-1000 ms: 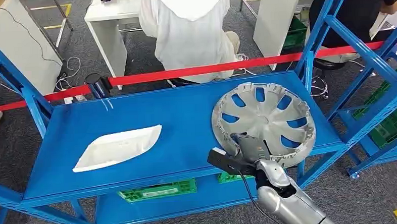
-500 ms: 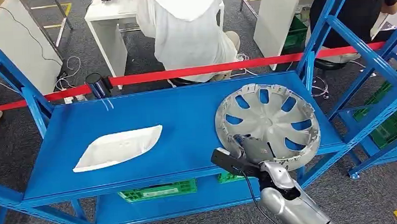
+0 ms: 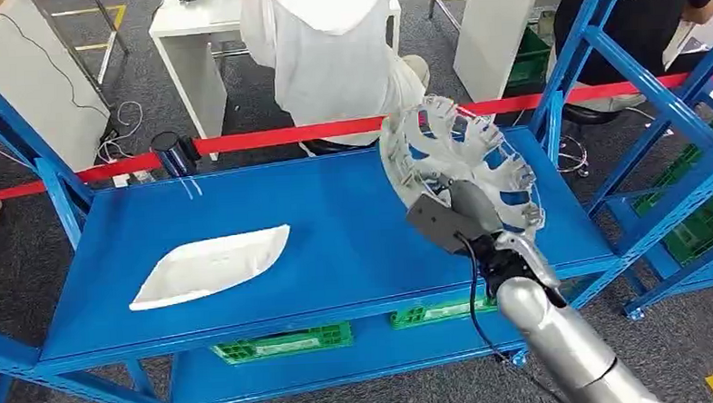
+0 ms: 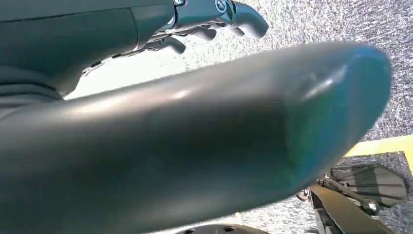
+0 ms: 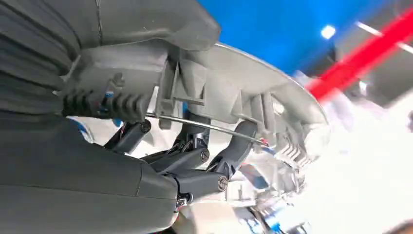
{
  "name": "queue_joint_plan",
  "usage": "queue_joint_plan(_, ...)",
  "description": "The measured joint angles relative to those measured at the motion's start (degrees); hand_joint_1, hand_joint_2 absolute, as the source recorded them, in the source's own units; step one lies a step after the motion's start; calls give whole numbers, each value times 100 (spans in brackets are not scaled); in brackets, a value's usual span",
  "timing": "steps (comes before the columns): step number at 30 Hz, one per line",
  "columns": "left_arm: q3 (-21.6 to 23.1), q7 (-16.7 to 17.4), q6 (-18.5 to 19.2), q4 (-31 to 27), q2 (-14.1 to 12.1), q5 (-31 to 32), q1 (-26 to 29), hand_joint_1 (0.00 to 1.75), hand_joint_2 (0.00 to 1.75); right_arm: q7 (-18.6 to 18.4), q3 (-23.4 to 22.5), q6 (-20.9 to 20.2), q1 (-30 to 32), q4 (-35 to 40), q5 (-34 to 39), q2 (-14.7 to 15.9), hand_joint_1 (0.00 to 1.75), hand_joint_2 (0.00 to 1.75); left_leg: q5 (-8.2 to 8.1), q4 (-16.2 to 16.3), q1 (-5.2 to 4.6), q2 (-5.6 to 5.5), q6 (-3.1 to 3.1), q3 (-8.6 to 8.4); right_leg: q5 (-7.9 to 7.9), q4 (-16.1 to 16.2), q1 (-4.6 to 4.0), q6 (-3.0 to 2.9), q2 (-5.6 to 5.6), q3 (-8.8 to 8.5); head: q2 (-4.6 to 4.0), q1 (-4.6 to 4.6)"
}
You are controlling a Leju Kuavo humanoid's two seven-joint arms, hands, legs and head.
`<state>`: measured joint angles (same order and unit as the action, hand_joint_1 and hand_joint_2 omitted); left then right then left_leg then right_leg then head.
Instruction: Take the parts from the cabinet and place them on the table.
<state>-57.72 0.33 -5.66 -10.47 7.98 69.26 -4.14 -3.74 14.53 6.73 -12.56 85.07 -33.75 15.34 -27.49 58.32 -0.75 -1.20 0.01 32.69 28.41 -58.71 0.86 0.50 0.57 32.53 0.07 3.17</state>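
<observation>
Lifted since a second ago, the silver hubcap (image 3: 451, 156) now stands tilted on edge above the blue shelf (image 3: 336, 230) where it lay flat. Our right hand (image 3: 470, 216) clamps its near rim, fingers (image 5: 195, 158) hooked through. Far off to that hand's left, the white part (image 3: 209, 265) lies on the shelf. Our left hand (image 4: 214, 22) hangs with fingers loosely apart, holding nothing.

Right hand (image 3: 481, 216) lifted hubcap (image 3: 441, 152) off shelf, tilted.
</observation>
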Motion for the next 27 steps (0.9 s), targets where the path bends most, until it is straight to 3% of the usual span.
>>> queue_joint_plan(12,-42,-77,0,0,35,-4,-6,0,0,214,-11,162,-690,363,100,186,175,175,-1,0,-1,0,0,18,1,-1,1,0,-2,18,0,0)
queue_joint_plan(13,-42,-77,-9,0,37,-7,-8,0,175,271,-11,252,-741,461,98,190,175,175,-1,0,0,-2,0,17,1,-1,1,0,-1,17,0,0)
queue_joint_plan(20,-90,-96,-179,0,61,-50,-9,0,175,778,-4,990,-576,1205,17,212,175,175,-2,-1,0,-6,0,19,6,-1,0,-2,-4,18,0,-2)
queue_joint_plan(27,-125,-149,-205,0,68,-50,-10,0,175,798,22,1080,-424,1539,-22,212,175,175,-2,-1,0,-4,0,18,5,-1,1,0,-4,17,0,-2)
